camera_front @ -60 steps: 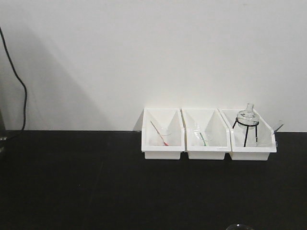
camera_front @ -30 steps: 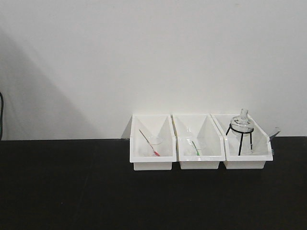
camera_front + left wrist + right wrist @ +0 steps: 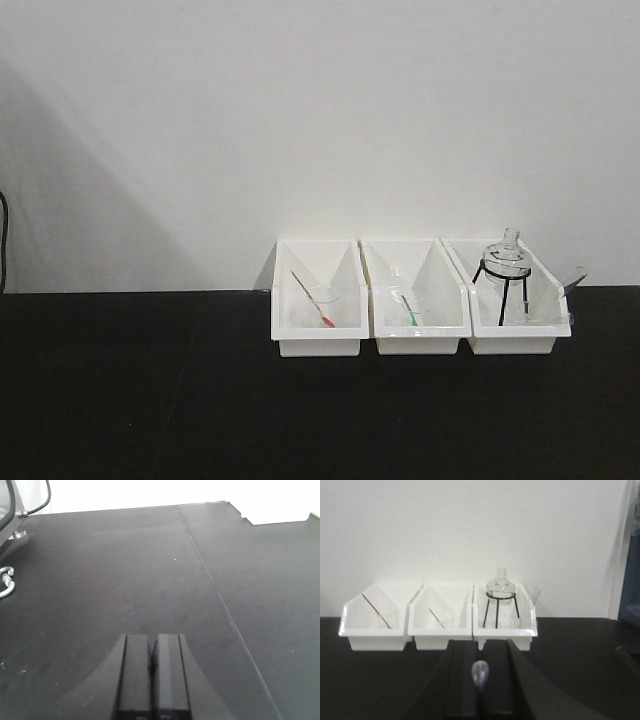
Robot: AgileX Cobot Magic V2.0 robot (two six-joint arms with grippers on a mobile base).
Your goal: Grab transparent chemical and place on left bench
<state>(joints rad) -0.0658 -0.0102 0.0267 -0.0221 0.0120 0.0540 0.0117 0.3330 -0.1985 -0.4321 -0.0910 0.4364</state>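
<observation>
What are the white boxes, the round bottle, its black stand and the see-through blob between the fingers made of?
White boxes: likely plastic, smooth, moulded. Round bottle: clear glass, it seems; the wall shows through. Stand: thin black rods, probably metal. Blob in the right gripper: translucent, bluish, maybe a soft plastic dropper bulb; hard to tell.

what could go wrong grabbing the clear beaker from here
1. The clear beaker sits in the right bin next to the tripod carrying a round flask; reaching in may topple them.
2. Its dropper leans past the rim and could snag.
3. Lookalike beakers with a red dropper and a green dropper sit in the neighbouring bins: wrong pick possible.
</observation>
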